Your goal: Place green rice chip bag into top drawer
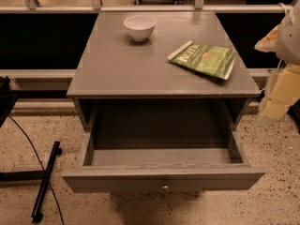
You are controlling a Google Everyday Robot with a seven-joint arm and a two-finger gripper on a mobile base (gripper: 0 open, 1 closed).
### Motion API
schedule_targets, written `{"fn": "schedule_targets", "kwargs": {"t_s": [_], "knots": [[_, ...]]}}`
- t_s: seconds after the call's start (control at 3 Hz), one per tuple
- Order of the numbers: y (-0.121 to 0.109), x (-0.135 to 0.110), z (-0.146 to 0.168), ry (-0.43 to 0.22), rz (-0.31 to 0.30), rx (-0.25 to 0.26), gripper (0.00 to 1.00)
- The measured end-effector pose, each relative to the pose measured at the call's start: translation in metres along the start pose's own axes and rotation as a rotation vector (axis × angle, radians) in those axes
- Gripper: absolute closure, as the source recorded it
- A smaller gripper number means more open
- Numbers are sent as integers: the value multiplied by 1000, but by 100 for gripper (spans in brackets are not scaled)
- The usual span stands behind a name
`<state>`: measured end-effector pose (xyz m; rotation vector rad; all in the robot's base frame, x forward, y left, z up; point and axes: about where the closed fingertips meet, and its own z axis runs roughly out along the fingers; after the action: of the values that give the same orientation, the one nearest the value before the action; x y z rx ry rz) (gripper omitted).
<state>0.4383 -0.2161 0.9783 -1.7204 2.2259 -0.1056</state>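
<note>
The green rice chip bag (pixel 202 59) lies flat on the right part of the grey table top (pixel 122 69), its white end strips at left and right. The top drawer (pixel 161 178) is pulled out wide toward me, with its small metal knob (pixel 165 186) at front centre; its inside shows nothing in it. My gripper (pixel 281 95) is at the right edge of the view, pale and blurred, to the right of the table and away from the bag.
A small white bowl (pixel 139 27) stands at the back middle of the table top. A black stand leg and cable (pixel 45 182) lie on the speckled floor at left. A railing (pixel 140 8) runs behind the table.
</note>
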Motion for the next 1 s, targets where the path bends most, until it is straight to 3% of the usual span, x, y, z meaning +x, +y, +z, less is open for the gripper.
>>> {"fn": "schedule_targets", "kwargs": {"t_s": [0.33, 0.67, 1.0], "knots": [[0, 0, 0, 0, 0, 0, 0], [-23, -10, 14, -5, 20, 40, 0], [-79, -18, 52, -2, 24, 109, 0]]}}
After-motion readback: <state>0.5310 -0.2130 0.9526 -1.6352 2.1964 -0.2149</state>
